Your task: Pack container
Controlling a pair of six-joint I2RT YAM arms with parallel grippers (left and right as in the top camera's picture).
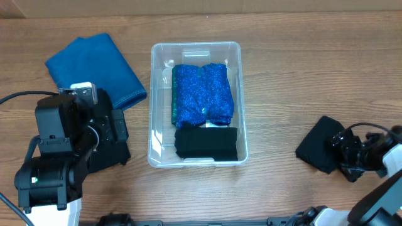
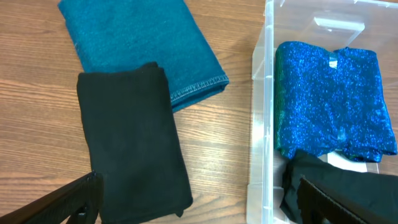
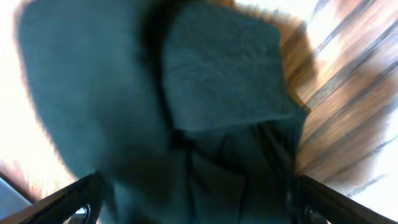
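Observation:
The clear container [image 1: 151, 94] stands mid-table; its wall also shows in the left wrist view [image 2: 260, 124]. Inside lie a sparkly blue folded cloth [image 1: 202, 94] and a black folded cloth [image 1: 205, 143]. My left gripper [image 2: 199, 208] is open and empty. It hovers over the wood between a black folded cloth [image 2: 134, 143] and the container. My right gripper [image 3: 196, 202] is open. Its fingers are spread either side of another black cloth [image 3: 205, 93], which lies at the right of the table [image 1: 319, 145].
A teal folded towel [image 1: 94, 66] lies at the back left, partly under the black cloth's far end in the left wrist view [image 2: 143, 43]. My left arm [image 1: 63, 144] covers most of the left black cloth from overhead. Bare wood lies between the container and the right cloth.

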